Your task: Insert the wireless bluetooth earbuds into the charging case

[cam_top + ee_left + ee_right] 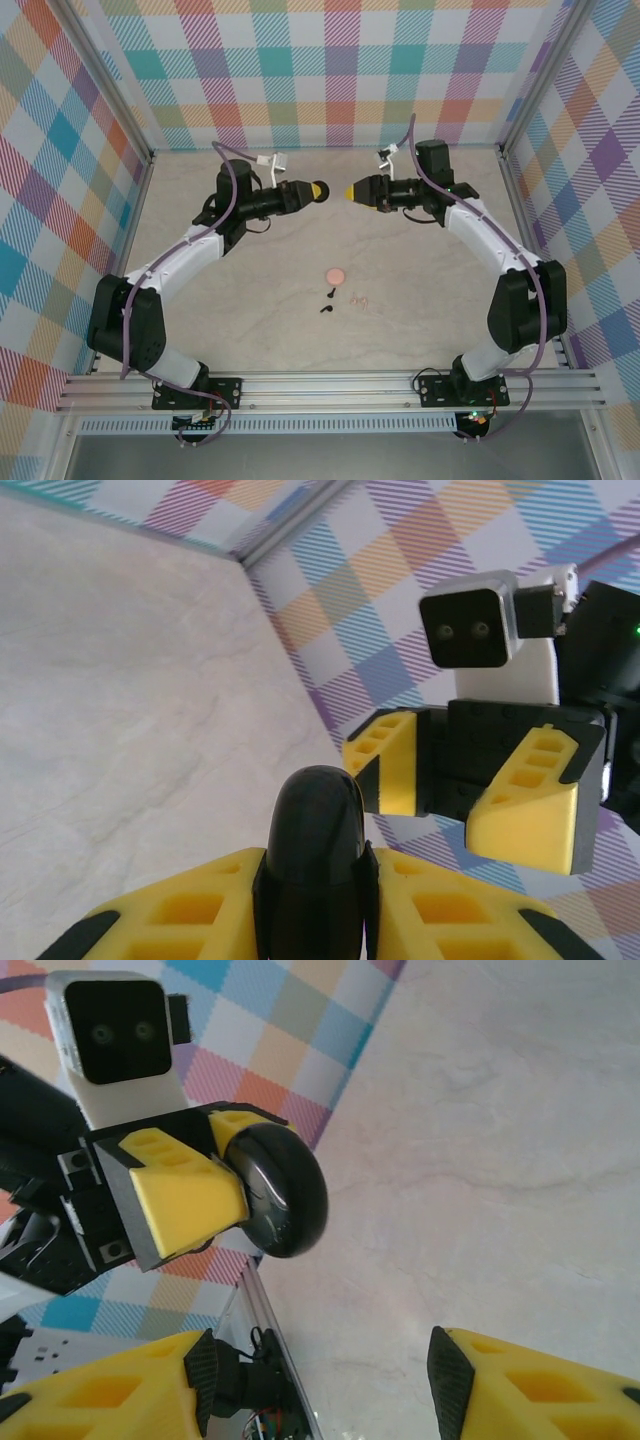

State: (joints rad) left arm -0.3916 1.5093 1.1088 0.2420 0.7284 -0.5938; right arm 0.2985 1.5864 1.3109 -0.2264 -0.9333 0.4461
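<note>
Left gripper (316, 190) clamped on black round case (316, 825), raised off table (240, 310). Right gripper (351, 192) faces it, jaws apart, empty.

Earbuds on table, well back toward bases, midway between arms:
- black earbuds (330, 293): 2
- pink earbuds (360, 298): faint, count unclear
- pink round case (336, 274): 1, just beyond buds

Stem axis too small to tell. Right arm free, so likely picker.

left end effector (317, 190) clamped, right end effector (352, 192) spread

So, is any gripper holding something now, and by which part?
The left gripper is shut on the black charging case, pinching its two broad faces; the rounded edge sticks out. The right gripper is open and empty.
</note>
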